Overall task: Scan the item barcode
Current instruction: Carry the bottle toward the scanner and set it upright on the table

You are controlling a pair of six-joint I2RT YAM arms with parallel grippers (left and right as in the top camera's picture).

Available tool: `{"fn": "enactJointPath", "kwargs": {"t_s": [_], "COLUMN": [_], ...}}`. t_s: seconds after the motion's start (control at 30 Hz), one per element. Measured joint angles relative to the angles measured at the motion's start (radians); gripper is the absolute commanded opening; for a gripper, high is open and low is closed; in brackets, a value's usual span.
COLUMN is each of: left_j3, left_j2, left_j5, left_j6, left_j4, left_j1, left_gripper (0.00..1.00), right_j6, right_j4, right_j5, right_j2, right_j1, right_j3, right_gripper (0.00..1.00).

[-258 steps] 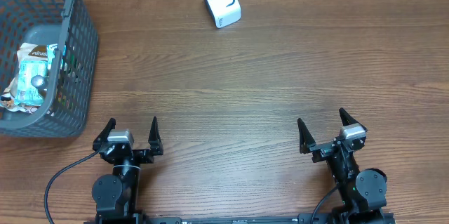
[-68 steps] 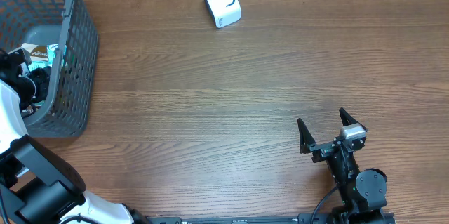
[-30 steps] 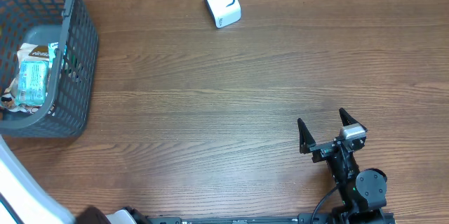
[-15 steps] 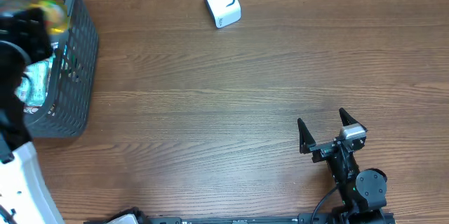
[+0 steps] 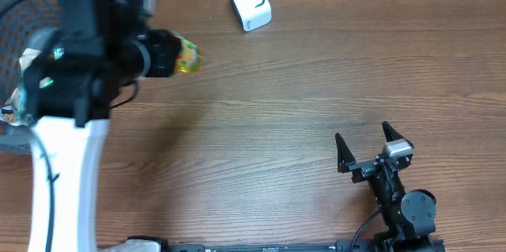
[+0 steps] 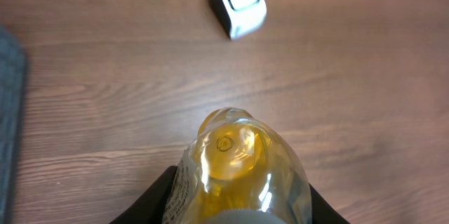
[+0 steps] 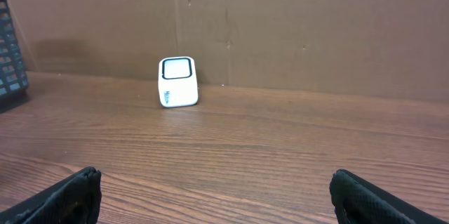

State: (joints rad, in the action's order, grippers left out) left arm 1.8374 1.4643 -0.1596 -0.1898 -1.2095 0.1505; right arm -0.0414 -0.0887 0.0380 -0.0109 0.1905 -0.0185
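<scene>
While the left gripper (image 5: 171,53) clasps the yellow bottle (image 5: 188,54) above the table (image 5: 316,86) near the white scanner (image 5: 250,3) and the right gripper (image 5: 365,148) sits spread open, you should turn its barcode toward the scanner's face.

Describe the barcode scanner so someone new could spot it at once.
Start at the wooden table, along its far edge by the brown wall. The scanner is the small white rounded box standing there, a dark-outlined window on its face. The nearby bottle is yellow, not white.
</scene>
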Motion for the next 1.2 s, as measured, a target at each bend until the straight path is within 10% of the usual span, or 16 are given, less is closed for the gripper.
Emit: {"fn": "enactJointPath", "kwargs": {"t_s": [0.7, 1.2], "left_j3": [0.000, 0.000], "left_j2": [0.423, 0.614], "left_j5": [0.304, 0.466], "left_j6": [-0.269, -0.500], "left_j4": [0.239, 0.351], "left_j1": [0.562, 0.717], "left_gripper": [0.30, 0.34], "right_j6": [0.000, 0.000], "right_j4": [0.000, 0.000], "right_j5": [0.000, 0.000], "right_j2": [0.000, 0.000], "right_j1": [0.000, 0.000], "right_j3": [0.000, 0.000], "right_gripper": [1.00, 1.00]}}
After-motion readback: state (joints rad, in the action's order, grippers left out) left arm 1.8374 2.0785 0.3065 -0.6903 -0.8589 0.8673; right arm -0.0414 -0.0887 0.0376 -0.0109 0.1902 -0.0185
